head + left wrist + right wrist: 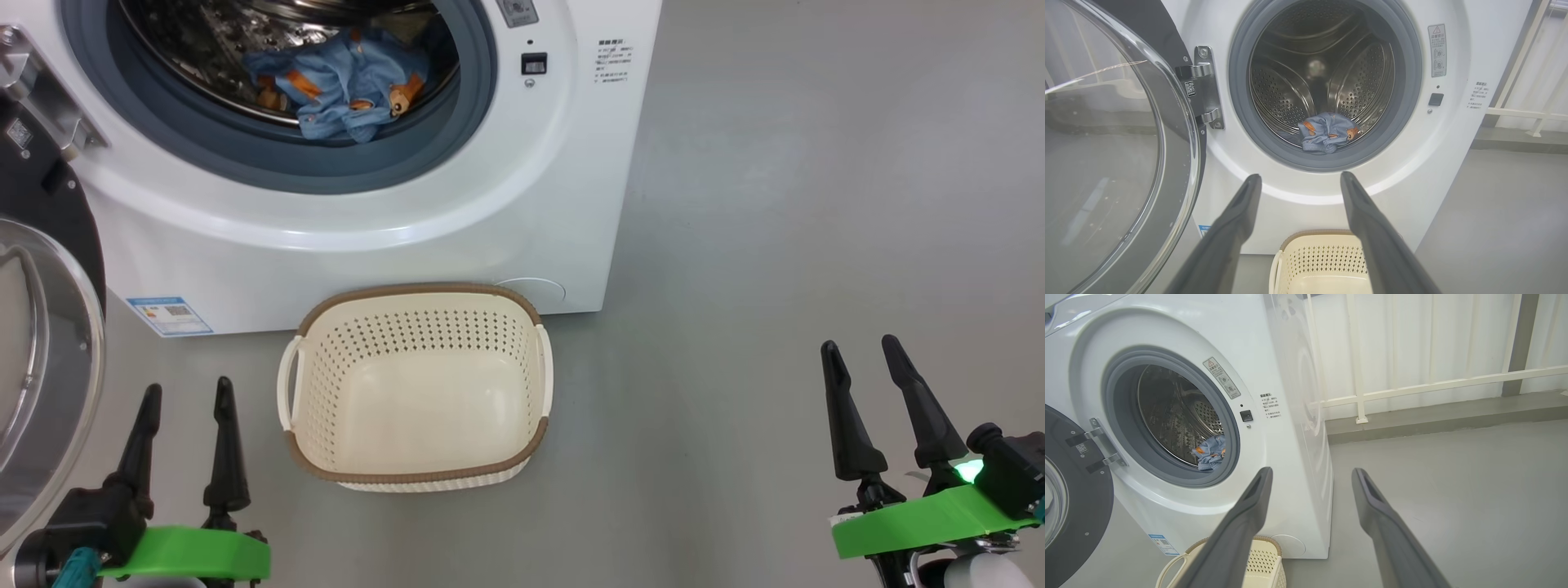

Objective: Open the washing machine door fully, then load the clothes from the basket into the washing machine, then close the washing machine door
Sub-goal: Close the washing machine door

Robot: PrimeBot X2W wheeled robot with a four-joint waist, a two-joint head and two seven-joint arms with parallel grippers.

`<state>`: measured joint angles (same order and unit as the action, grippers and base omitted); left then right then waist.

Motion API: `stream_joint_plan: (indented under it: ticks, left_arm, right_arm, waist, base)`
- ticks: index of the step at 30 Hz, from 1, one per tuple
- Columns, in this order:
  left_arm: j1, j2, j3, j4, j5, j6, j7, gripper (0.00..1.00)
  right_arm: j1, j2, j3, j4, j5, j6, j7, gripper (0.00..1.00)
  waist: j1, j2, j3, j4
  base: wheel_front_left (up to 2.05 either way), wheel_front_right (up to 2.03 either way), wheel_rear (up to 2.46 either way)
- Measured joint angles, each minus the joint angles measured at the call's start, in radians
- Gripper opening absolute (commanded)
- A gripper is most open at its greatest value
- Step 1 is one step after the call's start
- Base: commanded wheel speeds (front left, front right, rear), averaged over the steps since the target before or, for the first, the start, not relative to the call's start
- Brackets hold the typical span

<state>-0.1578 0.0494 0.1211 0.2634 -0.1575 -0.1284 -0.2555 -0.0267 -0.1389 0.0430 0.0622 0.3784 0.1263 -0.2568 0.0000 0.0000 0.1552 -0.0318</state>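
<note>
I am looking at the washing machine door [49, 343] standing swung wide to the left of the basket [416, 291]. Its glossy black rim and bulging clear glass are turning towards me, and its steel hinge [41, 98] is sitting up-left of the basket. My left gripper [188, 385] is hovering just left of the basket, near the door's edge, fingers spread wide and gripping nothing. I am judging it the nearer arm for swinging the door rightward onto the opening. The basket, cream perforated plastic with a brown woven-look rim, is sitting empty. Behind it the washing machine [392, 237] is rising smooth and white. The clothes [343, 94], soft blue printed fabric, are lying in the steel drum [204, 41] beyond the grey-blue seal [245, 155]. My right gripper [859, 343] is hanging well right of the basket, equally wide open and empty.
</note>
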Motion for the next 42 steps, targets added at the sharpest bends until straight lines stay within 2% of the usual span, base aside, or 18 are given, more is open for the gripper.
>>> stream_joint_plan:
  ticks: [7,15,24,31,42]
  left_arm:
    - [0.001,0.000,-0.007,-0.008,-0.001,0.000,0.000,1.00]
    - [0.032,-0.005,0.000,-0.039,-0.018,0.000,0.000,1.00]
    - [0.064,-0.009,0.007,-0.062,-0.040,0.001,0.000,1.00]
    - [0.103,-0.010,-0.005,-0.069,-0.075,0.025,0.000,1.00]
    - [0.153,-0.010,-0.015,-0.084,-0.105,0.050,0.000,1.00]
  right_arm:
    - [0.000,-0.002,-0.001,-0.002,0.000,0.000,0.000,1.00]
    - [-0.001,-0.026,0.030,-0.006,-0.002,0.000,0.000,1.00]
    - [-0.005,-0.060,0.092,-0.007,-0.003,0.000,0.000,1.00]
    - [-0.011,-0.086,0.143,-0.001,-0.002,0.000,0.000,1.00]
    - [-0.010,-0.090,0.181,0.011,0.002,0.000,0.000,1.00]
  waist:
    - [0.0000,0.0000,0.001,0.016]
    - [0.0000,0.0000,0.001,0.078]
    - [0.0000,0.0000,-0.002,0.186]
    - [0.0000,0.0000,-0.013,0.280]
    - [-0.0001,0.0000,-0.048,0.417]
  base:
    - [0.00,0.00,0.00]
    - [0.00,0.00,0.00]
    - [0.00,0.00,0.00]
    - [0.00,0.00,0.00]
    - [0.00,0.00,0.00]
